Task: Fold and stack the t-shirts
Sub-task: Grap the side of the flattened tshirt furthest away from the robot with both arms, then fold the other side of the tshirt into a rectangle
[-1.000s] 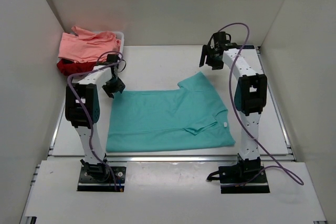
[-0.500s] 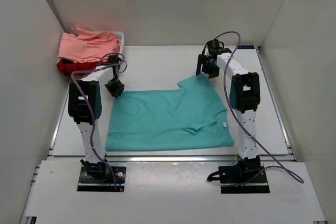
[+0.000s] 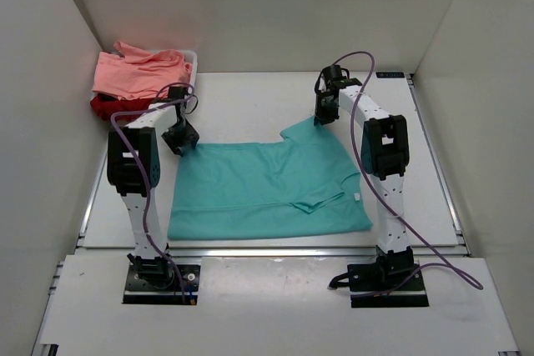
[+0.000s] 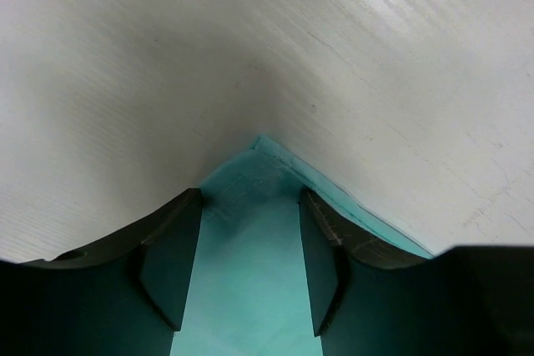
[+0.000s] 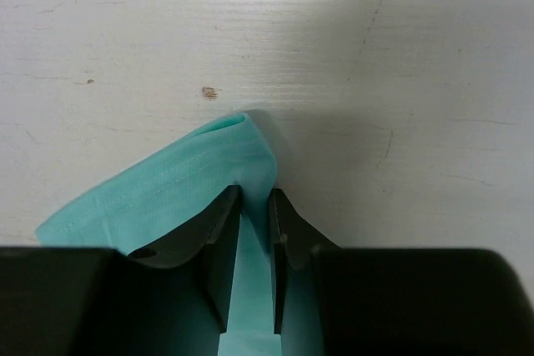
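The teal t-shirt (image 3: 267, 189) lies spread out on the white surface (image 3: 242, 106) in the middle of the overhead frame. It is mostly flat, with one sleeve folded in near its lower right and its upper right corner reaching up to the right tool (image 3: 324, 117). The left tool (image 3: 182, 141) sits at the shirt's upper left corner. In the left wrist view its fingers (image 4: 167, 256) stand apart, one on each side of the pointed corner of teal cloth. That corner lies flat on the surface between them and is not pinched.

In the right wrist view the right tool's fingers (image 5: 219, 248) are drawn nearly together on a raised fold of the teal cloth, so this tool is gripping the shirt. A rounded loop of fabric bulges just ahead of the fingertips.

In the upper left of the overhead frame, the pink t-shirt (image 3: 138, 72) is heaped on the dark red t-shirt (image 3: 104, 106). Both are in a white basket (image 3: 193, 60) whose rim shows at the pile's right, well apart from the teal one.
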You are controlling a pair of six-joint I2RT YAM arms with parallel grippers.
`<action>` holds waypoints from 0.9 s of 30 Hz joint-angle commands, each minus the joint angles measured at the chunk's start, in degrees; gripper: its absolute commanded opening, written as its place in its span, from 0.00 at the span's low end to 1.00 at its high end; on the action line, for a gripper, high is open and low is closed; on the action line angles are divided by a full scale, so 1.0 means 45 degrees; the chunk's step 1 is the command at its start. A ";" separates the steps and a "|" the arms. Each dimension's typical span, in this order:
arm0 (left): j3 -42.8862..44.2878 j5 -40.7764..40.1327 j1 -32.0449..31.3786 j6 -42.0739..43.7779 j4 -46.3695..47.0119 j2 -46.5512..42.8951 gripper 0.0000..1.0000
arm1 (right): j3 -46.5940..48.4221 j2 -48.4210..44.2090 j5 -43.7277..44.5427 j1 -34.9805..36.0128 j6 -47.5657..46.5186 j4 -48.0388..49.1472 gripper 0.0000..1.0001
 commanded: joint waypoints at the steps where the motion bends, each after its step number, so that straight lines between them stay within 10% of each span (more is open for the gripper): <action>1: 0.0459 0.0429 0.0076 -0.0133 0.0320 0.0249 0.61 | 0.0053 0.0281 0.0036 0.0061 -0.0036 -0.0154 0.18; 6: 0.0734 0.0469 0.0272 -0.0153 0.0379 0.0444 0.51 | -0.0006 0.0262 0.0056 -0.0016 -0.0094 -0.0193 0.16; 12: 0.1066 0.0702 0.0272 0.0022 -0.0049 0.0699 0.00 | 0.0207 -0.0069 -0.0022 -0.0172 -0.0250 -0.0252 0.00; 27: -0.1314 0.2283 0.0213 0.1000 0.1296 -0.1546 0.00 | -0.5021 -0.6103 -0.1995 -0.0877 -0.0993 0.0821 0.00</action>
